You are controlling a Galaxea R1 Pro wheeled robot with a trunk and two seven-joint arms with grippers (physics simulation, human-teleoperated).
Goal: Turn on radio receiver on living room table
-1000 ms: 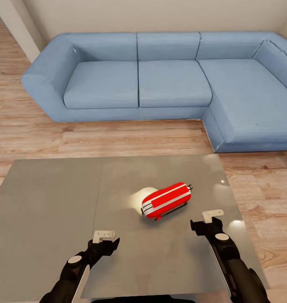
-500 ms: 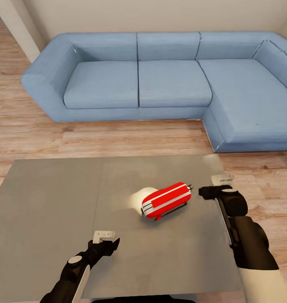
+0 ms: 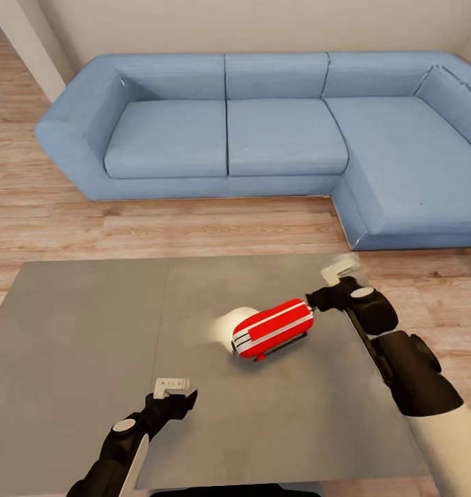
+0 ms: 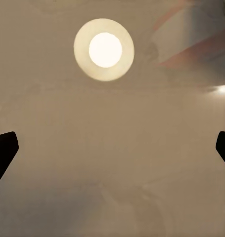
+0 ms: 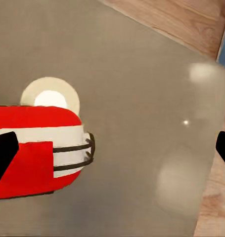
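Glossy grey square table (image 3: 90, 331) bearing small bright-red rounded radio (image 3: 273, 328); right gripper (image 3: 330, 284) hovering beside radio's far end, fingers spread; left gripper (image 3: 171, 385) hanging near radio, fingers released.

left arm low and near the body, left gripper (image 3: 172, 384) fingers spread wide, right arm stretched forward, right gripper (image 3: 337, 267) blurred, fingers spread wide per wrist view
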